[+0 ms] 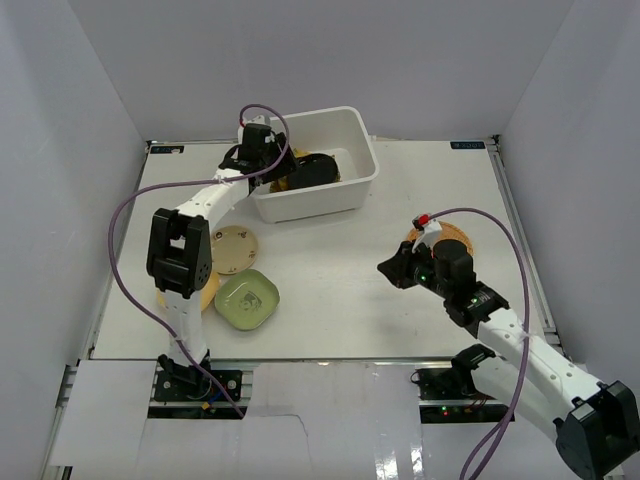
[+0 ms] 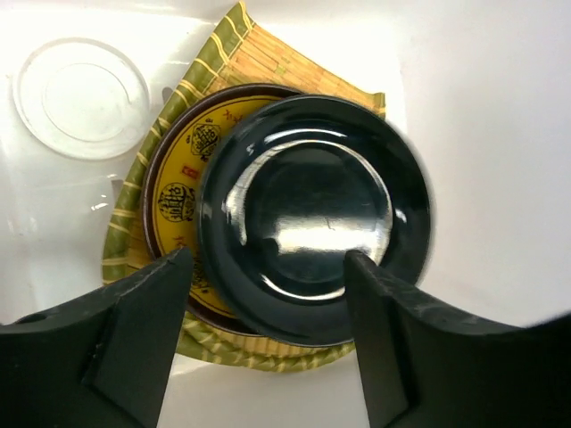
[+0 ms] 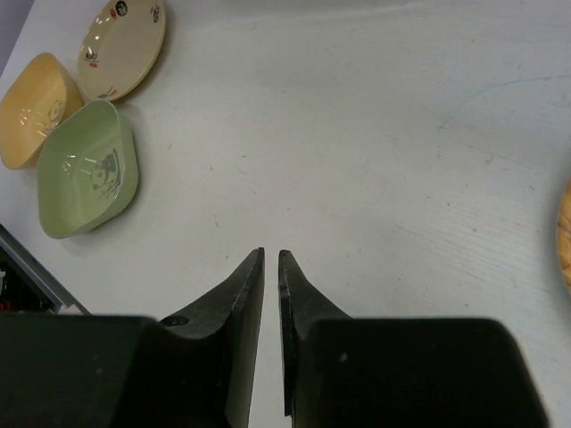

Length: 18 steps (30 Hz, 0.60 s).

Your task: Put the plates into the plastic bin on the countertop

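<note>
Left arm stretches toward one o'clock, its left pincer (image 2: 268,267) spread over the black plate (image 2: 312,214) inside the plastic bin (image 1: 340,120). Right arm angles toward ten o'clock, its right pincer (image 3: 271,259) nearly pressed together and empty over the table (image 3: 375,134).

Pale grey walls (image 1: 420,60) close the white surface (image 1: 340,260) on its left, right and far sides; a metal rail (image 1: 522,235) follows its right edge.
</note>
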Tool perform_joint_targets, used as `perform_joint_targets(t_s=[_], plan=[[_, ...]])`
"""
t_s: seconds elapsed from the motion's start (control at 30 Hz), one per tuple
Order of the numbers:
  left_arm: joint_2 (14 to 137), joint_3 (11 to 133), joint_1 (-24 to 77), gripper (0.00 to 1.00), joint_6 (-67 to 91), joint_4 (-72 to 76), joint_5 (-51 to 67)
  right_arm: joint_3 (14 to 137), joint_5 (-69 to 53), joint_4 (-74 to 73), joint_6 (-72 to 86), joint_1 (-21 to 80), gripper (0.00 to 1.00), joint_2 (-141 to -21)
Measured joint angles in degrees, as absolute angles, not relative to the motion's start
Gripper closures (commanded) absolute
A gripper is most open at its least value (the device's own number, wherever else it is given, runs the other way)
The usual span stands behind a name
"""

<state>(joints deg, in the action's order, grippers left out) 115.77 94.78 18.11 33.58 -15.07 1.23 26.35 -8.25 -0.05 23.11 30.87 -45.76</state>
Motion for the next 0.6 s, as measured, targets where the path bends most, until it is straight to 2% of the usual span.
perform_joint_targets(t_s=[0.1, 0.2, 0.33, 0.6], plan=[[115.5, 94.8, 18.1, 0.03, 33.4, -15.0, 1.3, 26.2, -8.8, 1.7, 23.7, 31.0, 0.74, -47.6], [113.4, 94.0, 18.1, 0.02, 33.1, -14.9, 1.4, 25.2, -9.5, 4.6, 24.7, 31.9, 0.66, -50.1], [104.5, 89.2, 18.1, 0.02, 32.7, -13.8, 1.6, 24.7, -9.1, 7.6, 25.7, 35.2, 0.50, -55.2], [72.2, 69.8, 18.1, 0.02, 32.3, -8.3, 2.6, 29.5, -7.1, 12.1, 26.6, 46.3, 0.36, -70.1]])
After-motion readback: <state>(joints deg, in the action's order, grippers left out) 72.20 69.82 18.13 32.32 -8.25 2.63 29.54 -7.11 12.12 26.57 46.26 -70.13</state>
